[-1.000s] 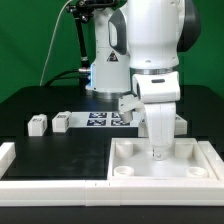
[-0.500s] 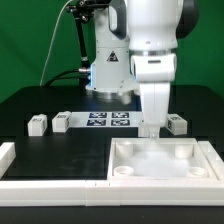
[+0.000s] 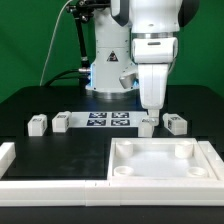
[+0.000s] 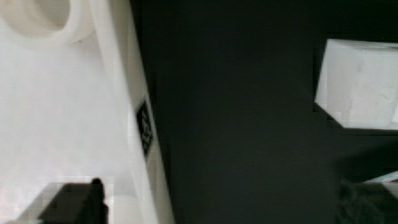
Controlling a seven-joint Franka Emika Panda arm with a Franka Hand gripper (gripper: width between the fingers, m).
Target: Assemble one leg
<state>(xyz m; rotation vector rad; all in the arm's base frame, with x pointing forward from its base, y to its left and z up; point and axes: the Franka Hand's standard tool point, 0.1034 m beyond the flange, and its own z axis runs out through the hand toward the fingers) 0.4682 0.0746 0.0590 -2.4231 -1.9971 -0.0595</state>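
From the exterior view, the white arm (image 3: pixel 152 60) hangs over the black desk (image 3: pixel 60 142), just behind the big white tray (image 3: pixel 165 166). One leg (image 3: pixel 146 127) sits on the desk right under the jaws, close to the tray's back edge. The near jaw's tip shows below the arm here.

From the wrist view, the jaws are spread wide, with the tray's edge and bare desk between them. Just their dark tips show. A blurry leg (image 4: pixel 365 85) lies apart from the tray (image 4: pixel 63 120), and the picture's edge cuts it off.

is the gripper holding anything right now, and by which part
Nothing is held. In the wrist view the gripper stands open with the tray's edge and black table between its fingers; the nearest leg lies apart, untouched.
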